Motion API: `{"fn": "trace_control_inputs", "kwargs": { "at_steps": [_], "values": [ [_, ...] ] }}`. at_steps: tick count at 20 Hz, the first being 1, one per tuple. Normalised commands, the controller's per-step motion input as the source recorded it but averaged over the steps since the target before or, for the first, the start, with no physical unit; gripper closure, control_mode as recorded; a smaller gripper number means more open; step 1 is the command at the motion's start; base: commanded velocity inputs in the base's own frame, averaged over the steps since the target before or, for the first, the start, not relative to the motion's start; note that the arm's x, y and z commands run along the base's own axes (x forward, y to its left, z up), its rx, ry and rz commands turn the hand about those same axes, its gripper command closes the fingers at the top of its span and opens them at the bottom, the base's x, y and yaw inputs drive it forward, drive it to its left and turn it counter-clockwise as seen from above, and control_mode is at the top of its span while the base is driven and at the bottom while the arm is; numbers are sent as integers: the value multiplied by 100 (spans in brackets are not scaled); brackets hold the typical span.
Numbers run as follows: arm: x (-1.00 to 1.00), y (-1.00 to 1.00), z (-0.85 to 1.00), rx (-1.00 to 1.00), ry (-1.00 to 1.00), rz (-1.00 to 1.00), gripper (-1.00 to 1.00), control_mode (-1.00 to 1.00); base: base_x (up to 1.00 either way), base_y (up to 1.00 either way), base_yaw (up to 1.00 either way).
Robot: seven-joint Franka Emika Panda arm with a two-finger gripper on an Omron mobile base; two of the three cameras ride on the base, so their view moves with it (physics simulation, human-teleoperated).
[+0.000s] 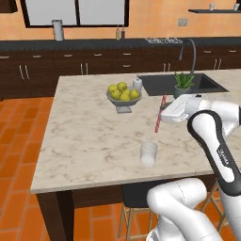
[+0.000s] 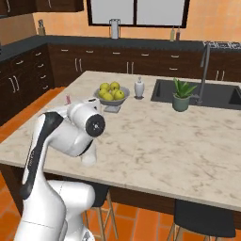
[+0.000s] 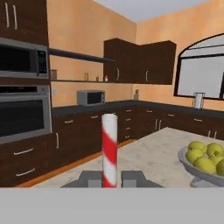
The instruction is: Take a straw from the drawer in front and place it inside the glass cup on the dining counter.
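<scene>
The straw (image 1: 160, 114) is held in the gripper (image 1: 163, 116) above the dining counter (image 1: 84, 136). In the hand view the jaws are seen on both sides of the straw, with narrow gaps left at the fingertips (image 3: 91, 178). In the left base view the straw stands nearly upright, slightly tilted, and its lower end hangs clear of the stone top. The glass cup (image 1: 148, 153) stands upright near the front edge of the counter, in front of the gripper and not beneath the straw.

Risks judged from this position:
- The cup mouth is narrow. If the straw is lowered off centre, the rim may be struck and the cup tipped or pushed toward the nearby edge.
- If the straw is released too high or while tilted, it may bounce out or topple over the rim.
- The fruit bowl (image 1: 124, 98) lies close behind the working area and may be clipped by a wide swing.

Limits of observation:
- In the right base view the gripper is masked by the arm, and the straw tip (image 2: 68, 99) is barely resolved.
- The lower part of the straw is cut off in the hand view.
</scene>
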Motion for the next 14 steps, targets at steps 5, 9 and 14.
{"fn": "trace_control_inputs", "kwargs": {
  "at_steps": [5,9,14],
  "values": [
    [36,-26,0,0,3,28,100,-100,0,0,0],
    [7,-18,-24,0,16,23,100,-100,0,0,0],
    [0,-2,-47,0,15,22,100,-100,0,0,0]
  ]
}}
